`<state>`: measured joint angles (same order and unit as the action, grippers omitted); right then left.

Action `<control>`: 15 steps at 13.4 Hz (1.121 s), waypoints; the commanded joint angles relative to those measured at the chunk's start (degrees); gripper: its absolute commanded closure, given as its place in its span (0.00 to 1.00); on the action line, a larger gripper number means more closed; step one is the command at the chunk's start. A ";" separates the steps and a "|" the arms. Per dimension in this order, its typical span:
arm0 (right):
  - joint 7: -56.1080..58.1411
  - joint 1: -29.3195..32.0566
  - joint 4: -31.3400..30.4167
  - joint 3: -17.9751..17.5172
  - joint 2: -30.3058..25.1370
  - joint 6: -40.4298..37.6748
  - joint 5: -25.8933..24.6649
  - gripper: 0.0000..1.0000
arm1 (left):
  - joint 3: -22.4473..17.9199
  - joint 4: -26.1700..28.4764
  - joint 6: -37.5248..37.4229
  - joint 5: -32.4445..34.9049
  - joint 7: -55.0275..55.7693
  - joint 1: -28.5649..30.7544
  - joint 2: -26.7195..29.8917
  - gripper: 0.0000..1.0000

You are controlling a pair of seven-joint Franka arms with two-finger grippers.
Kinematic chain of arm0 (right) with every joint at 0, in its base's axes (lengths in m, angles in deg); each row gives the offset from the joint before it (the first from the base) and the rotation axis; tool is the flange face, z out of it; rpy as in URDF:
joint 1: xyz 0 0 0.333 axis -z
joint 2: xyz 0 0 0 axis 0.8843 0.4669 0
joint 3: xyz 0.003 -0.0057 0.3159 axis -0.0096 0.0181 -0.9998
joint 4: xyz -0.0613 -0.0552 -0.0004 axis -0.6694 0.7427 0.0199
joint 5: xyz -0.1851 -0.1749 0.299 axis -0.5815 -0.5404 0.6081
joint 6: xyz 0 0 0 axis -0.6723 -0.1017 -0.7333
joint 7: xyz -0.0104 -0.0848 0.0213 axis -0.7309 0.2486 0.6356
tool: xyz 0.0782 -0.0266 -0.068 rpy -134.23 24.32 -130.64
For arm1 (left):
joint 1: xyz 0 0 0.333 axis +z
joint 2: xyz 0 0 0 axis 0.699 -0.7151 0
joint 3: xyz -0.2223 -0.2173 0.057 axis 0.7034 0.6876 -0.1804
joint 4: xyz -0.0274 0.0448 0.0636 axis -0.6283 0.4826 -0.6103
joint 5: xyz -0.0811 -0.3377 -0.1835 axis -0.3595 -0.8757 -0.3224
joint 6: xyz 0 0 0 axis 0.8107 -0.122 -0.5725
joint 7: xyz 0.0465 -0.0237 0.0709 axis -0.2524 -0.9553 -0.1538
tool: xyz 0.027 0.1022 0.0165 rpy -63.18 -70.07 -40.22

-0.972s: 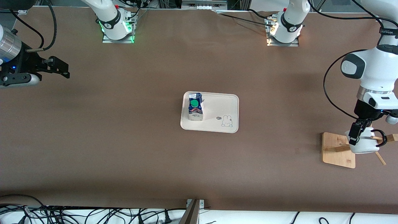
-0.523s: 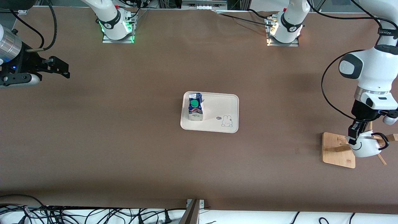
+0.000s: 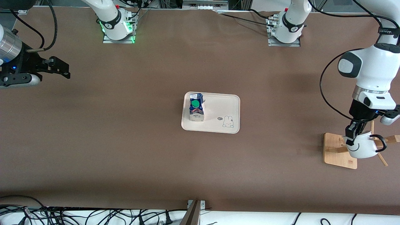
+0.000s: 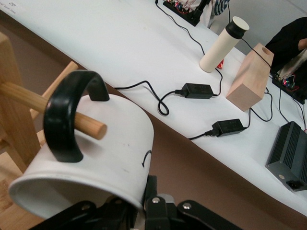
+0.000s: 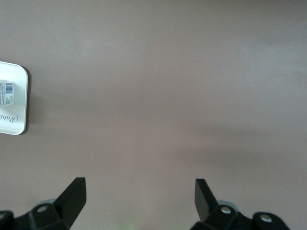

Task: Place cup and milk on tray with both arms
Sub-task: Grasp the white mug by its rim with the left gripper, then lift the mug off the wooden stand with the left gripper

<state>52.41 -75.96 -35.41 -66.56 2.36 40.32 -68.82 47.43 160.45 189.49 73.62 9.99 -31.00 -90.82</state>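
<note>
The cup [image 3: 361, 149] hangs by its black handle [image 4: 72, 115] on a wooden peg [image 4: 53, 109] of the rack [image 3: 339, 150] at the left arm's end of the desk [image 3: 125, 150]. The left gripper [image 3: 350, 137] has its jaws clamped on the cup's rim, with the cup tilted mouth-up toward the gripper.

Hazards:
- The handle loops around the peg. A sideways or downward pull would likely catch the handle on the peg and could drag or tip the rack. The cup should slide along the peg axis until the handle is free.
- The grip is on a thin rim wall only. A snag may twist the cup in the jaws.

The milk [image 3: 196, 107] stands on the tray [image 3: 228, 106] at the end toward the right arm; the rabbit-marked end is bare and should take the cup. A wide placement risks knocking the carton or landing on the raised rim.

Bare desk lies between rack and tray. The rack sits close to the desk edge, so room to withdraw is toward the tray. The right gripper [image 5: 140, 196] waits over bare desk at the right arm's end, jaws wide and empty.
</note>
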 commanded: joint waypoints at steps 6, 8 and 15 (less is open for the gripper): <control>-0.27 0.26 1.08 0.16 0.42 -0.52 0.18 0.00 | 8.83 -0.49 -18.21 -0.66 -0.40 0.09 9.53 1.00; -0.27 0.17 1.17 0.07 0.42 -0.43 0.18 0.00 | 11.56 -6.07 -33.96 -0.66 -0.32 0.09 10.95 1.00; -0.27 0.08 1.17 0.07 0.42 -0.34 0.18 0.00 | 13.41 -42.43 -81.02 -0.66 0.30 -6.84 -9.13 1.00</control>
<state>52.40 -75.89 -35.36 -66.51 2.37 40.33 -68.82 60.49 132.33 117.69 73.59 10.28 -35.32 -87.92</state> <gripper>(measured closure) 0.000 0.903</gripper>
